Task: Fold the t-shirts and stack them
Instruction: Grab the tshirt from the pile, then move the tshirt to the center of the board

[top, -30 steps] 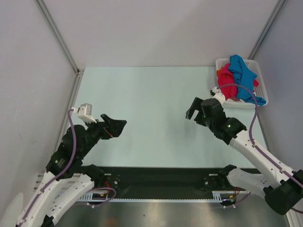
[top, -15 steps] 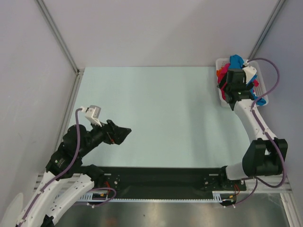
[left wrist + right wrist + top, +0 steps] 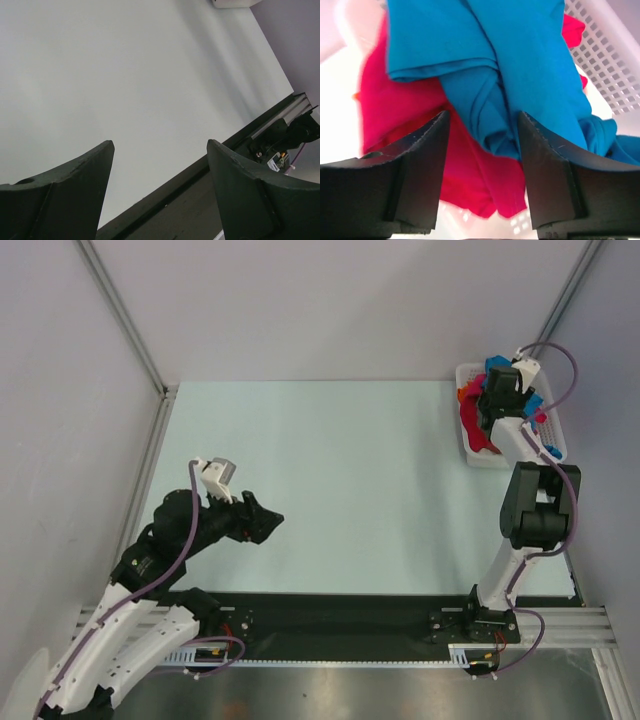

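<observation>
Over the corner basket (image 3: pixel 615 65), your right gripper (image 3: pixel 482 122) straddles, jaws apart, a fold of the blue t-shirt (image 3: pixel 485 50) lying on the crimson-pink t-shirt (image 3: pixel 395 110). Your left gripper (image 3: pixel 160 147) hangs empty, jaws spread, above the table (image 3: pixel 125 75).

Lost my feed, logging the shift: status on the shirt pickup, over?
Left gripper open over table. Right gripper open, straddling blue t-shirt fold in basket. Pink t-shirt directly underneath.
</observation>
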Available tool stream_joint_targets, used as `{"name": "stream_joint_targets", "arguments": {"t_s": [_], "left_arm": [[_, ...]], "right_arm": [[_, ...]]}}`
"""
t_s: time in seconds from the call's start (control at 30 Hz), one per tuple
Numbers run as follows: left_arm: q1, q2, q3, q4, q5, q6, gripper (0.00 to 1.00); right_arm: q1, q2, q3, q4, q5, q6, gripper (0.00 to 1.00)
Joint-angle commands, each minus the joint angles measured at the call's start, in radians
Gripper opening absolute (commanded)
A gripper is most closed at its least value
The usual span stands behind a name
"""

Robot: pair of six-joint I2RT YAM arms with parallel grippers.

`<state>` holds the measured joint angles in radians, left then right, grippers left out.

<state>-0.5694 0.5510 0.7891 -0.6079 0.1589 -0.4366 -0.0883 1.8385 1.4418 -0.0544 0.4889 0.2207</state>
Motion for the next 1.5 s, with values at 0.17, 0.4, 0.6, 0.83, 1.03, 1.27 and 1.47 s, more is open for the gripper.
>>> {"name": "stream_joint_targets", "arguments": {"t_s": [0.17, 0.4, 0.6, 0.83, 1.03, 1.27, 1.47], "left_arm": [[-0.003, 0.067, 0.007, 0.065, 0.025, 0.029, 0.79], [-0.003, 0.093, 0.002, 0.086, 0.041, 0.018, 0.77], [-0.003, 0.081, 0.012, 0.088, 0.033, 0.013, 0.76], [-0.003, 0.073, 0.039, 0.063, 0.007, 0.013, 0.75], [-0.003, 0.059, 0.12, 0.028, -0.051, 0.003, 0.74], [-0.003, 0.021, 0.223, -0.067, -0.136, -0.037, 0.81], [-0.003, -0.029, 0.263, -0.159, -0.225, -0.089, 0.93]], "right_arm": [[-0.054, 0.061, 0.091, 0.079, 0.07, -0.031, 0.38], [-0.059, 0.033, 0.129, 0.085, 0.062, -0.038, 0.0], [-0.059, 0.018, 0.333, 0.079, 0.108, -0.113, 0.0], [-0.039, -0.087, 0.673, 0.048, -0.094, 0.012, 0.0], [0.161, -0.249, 0.708, -0.09, -0.292, 0.106, 0.0], [0.525, -0.678, -0.025, -0.09, -0.361, 0.21, 0.09], [0.714, -0.886, -0.606, -0.148, -0.589, 0.324, 0.68]]}}
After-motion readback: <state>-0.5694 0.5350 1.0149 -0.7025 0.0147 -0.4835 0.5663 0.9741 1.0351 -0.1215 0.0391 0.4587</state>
